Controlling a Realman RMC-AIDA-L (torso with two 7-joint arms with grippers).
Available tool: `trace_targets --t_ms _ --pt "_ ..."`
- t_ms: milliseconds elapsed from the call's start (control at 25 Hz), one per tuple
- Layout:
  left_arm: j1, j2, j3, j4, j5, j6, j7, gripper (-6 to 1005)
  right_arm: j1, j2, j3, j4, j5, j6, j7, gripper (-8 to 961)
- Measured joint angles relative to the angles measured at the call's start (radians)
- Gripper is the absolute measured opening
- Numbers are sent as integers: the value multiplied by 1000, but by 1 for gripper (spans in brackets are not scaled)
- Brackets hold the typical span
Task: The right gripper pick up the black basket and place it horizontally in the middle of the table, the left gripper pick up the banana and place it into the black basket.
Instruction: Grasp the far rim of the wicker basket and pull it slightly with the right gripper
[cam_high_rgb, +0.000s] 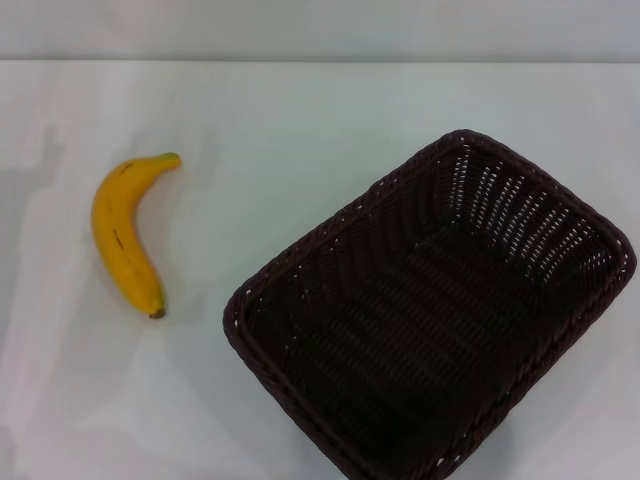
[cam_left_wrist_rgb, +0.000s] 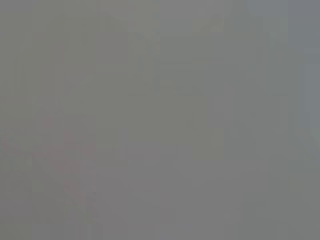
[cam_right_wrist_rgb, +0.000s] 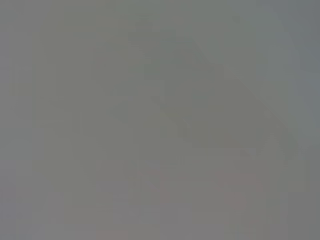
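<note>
The black basket (cam_high_rgb: 430, 320) sits on the white table (cam_high_rgb: 300, 130) at the right, turned at a slant, open side up and empty. Its near corner runs off the bottom edge of the head view. The yellow banana (cam_high_rgb: 125, 235) lies on the table at the left, apart from the basket, its greenish stem pointing to the far side and its dark end toward me. Neither gripper shows in the head view. Both wrist views show only a plain grey field with no object in them.
The table's far edge (cam_high_rgb: 320, 62) runs across the top of the head view with a grey wall behind it. Bare tabletop lies between the banana and the basket and beyond both.
</note>
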Motion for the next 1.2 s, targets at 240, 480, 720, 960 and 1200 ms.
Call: trace_targets --t_ms 240,480,720,960,1200 --pt "-23 0 -1 -2 -1 10 3 874 4 0 10 0 0 -7 -1 769" --pt "-38 4 -6 2 -3 11 6 873 17 0 12 -7 -4 -9 5 768" --pt "-28 5 -6 3 -4 11 6 873 26 -6 -59 -87 -13 -14 127 767" --pt "-24 8 -6 2 -9 44 8 873 3 -23 -348 -406 -82 -143 518 766" --pt "-1 8 -6 14 -9 49 28 872 17 -123 -530 -809 -411 -288 1109 765"
